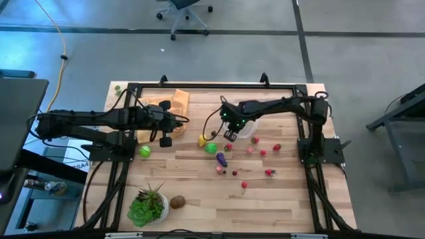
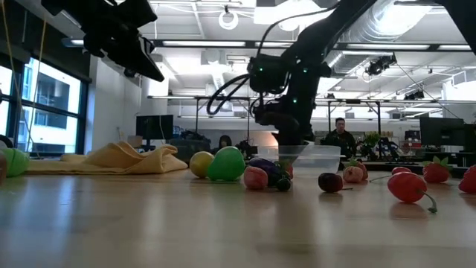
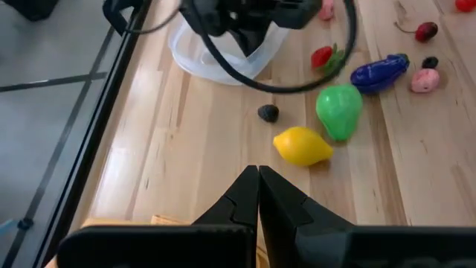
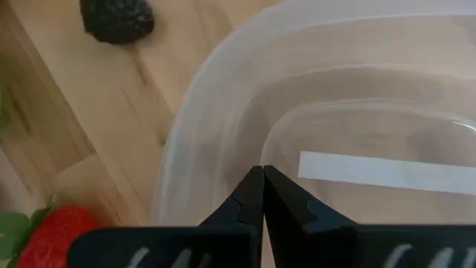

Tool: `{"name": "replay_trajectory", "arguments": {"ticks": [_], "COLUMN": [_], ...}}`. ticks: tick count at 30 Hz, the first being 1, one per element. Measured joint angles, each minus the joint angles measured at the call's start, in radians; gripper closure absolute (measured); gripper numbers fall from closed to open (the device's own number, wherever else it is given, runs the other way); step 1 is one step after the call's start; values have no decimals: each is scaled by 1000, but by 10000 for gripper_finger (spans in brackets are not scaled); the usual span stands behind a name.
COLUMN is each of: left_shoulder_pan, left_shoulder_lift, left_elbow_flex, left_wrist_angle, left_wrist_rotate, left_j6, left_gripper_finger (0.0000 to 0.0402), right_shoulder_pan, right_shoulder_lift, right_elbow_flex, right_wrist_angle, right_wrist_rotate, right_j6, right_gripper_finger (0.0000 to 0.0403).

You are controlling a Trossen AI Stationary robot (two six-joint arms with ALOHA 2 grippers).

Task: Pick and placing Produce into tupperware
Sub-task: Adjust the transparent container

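The clear tupperware (image 1: 247,127) stands on the wooden table right of centre. My right gripper (image 1: 230,135) is shut and points steeply down over the tub's near rim (image 4: 223,112). Left of it lie a yellow lemon (image 3: 301,144), a green pear (image 3: 339,109), a purple eggplant (image 3: 379,71) and a blackberry (image 3: 268,112). Several red pieces (image 1: 263,153) are scattered to the right. A green fruit (image 1: 145,151) and a brown one (image 1: 177,201) lie apart. My left gripper (image 3: 258,175) is shut, above the table left of the lemon, touching nothing. My right gripper comes from above, its shut fingertips (image 4: 253,186) over the tub's inner wall (image 4: 245,141) just inside the rim. Whether the tips touch the plastic, I cannot tell. The tub rests flat on the table.
A tan cloth (image 1: 169,101) lies at the far left of the table. A leafy plant in a white pot (image 1: 147,206) stands at the near left. A black frame (image 1: 212,86) runs round the table. People sit in the room behind (image 2: 341,138).
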State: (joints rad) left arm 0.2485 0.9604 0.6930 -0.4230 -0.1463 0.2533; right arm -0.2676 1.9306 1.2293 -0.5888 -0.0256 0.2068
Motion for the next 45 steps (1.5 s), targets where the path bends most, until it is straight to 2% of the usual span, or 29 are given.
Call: {"name": "replay_trajectory", "arguments": {"ticks": [15, 20, 26, 33, 39, 45], "left_shoulder_pan": [0, 0, 0, 0, 0, 0], "left_shoulder_lift": [0, 0, 0, 0, 0, 0], "left_elbow_flex": [0, 0, 0, 0, 0, 0], "left_wrist_angle": [4, 8, 8, 9, 10, 12], "left_wrist_rotate": [0, -1, -1, -3, -4, -6], "left_j6": [-23, -25, -25, -25, -24, -24], "left_gripper_finger": [399, 399, 399, 399, 399, 399], "right_shoulder_pan": [202, 223, 162, 62, 8, -34], "right_shoulder_lift": [5, 5, 5, 5, 5, 5], "right_elbow_flex": [0, 0, 0, 0, 0, 0], "right_wrist_angle": [53, 61, 47, 53, 105, 185], "right_wrist_rotate": [-17, 41, 133, 140, 113, 25], "right_j6": [54, 47, 28, -3, -40, -86], "right_gripper_finger": [402, 402, 402, 402, 402, 402]}}
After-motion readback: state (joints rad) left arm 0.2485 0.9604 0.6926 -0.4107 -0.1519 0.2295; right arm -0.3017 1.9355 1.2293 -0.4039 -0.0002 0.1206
